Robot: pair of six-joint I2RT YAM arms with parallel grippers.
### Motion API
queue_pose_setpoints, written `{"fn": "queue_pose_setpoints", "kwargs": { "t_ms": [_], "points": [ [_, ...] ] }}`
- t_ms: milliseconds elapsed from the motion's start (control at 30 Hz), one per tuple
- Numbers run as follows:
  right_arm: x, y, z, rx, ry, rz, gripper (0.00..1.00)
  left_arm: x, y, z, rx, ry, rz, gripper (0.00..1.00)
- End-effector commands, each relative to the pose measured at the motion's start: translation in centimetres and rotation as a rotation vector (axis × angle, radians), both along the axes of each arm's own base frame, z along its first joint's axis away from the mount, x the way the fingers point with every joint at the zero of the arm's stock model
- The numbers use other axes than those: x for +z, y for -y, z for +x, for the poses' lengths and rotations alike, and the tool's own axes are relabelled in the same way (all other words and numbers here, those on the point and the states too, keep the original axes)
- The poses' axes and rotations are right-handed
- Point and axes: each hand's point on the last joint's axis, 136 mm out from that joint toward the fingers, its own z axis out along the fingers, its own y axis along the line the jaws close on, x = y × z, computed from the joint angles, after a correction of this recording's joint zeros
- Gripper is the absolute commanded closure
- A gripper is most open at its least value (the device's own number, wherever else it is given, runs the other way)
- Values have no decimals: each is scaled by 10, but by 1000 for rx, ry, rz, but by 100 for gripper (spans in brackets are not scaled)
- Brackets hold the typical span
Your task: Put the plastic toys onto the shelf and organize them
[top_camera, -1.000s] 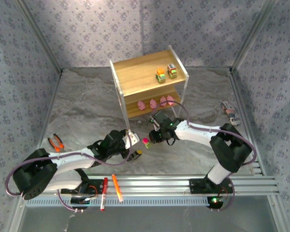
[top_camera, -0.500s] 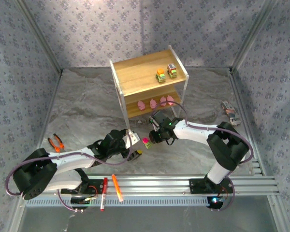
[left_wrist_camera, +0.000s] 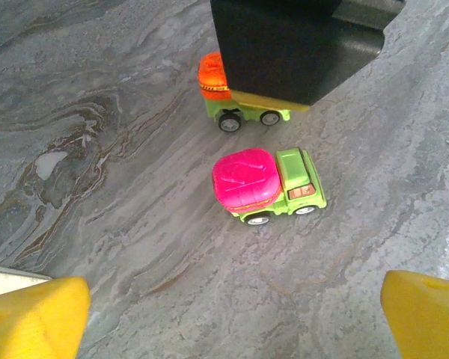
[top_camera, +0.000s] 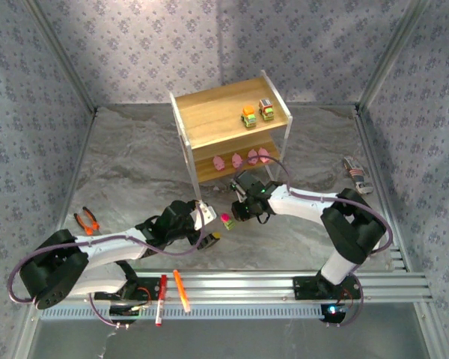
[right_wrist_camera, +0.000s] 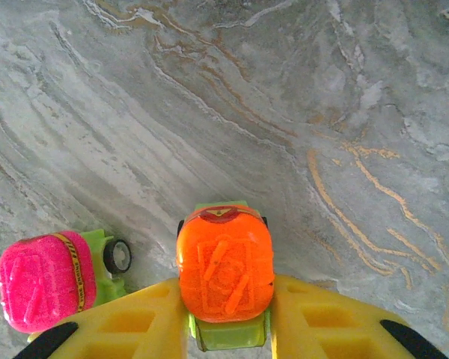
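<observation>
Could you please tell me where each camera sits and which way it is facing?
Top: above and behind the arms, looking down at the table, shelf, left arm and right arm.
Left wrist: facing down at the pink truck; its own yellow fingertips at the bottom corners.
Right wrist: facing down at the orange truck between its own yellow fingers.
Shared: both wrist views hold both trucks.

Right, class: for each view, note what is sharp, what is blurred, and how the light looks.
Left wrist: magenta-topped truck crisp, yellow fingertips in the bottom corners soft. Right wrist: orange-topped truck sharp and strongly saturated. Top external: even light, shelf clear, shelved trucks tiny.
</observation>
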Motion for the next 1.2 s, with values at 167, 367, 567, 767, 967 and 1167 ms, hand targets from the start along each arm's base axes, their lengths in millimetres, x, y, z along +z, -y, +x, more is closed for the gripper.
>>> {"fn": "queue_pose_setpoints", "kwargs": {
  "t_ms": [167,367,567,767,967,1167],
  "points": [
    [21,5,-3,-14,42,-5,68,10,8,2,-29,6,-21,1],
    [23,6,-7,-16,47,-13,69,11,7,2,-26,11,-25,0],
    [32,8,-10,-20,63,-12,69,12,6,2,-21,17,-29,0],
    [42,12,-15,-29,76,-14,69,13,5,4,-9,25,-34,0],
    [51,15,-18,-36,94,-13,69,15,4,6,-1,31,-41,0],
    [66,19,-23,-40,121,-14,69,17,2,8,16,38,-52,0]
  ]
}}
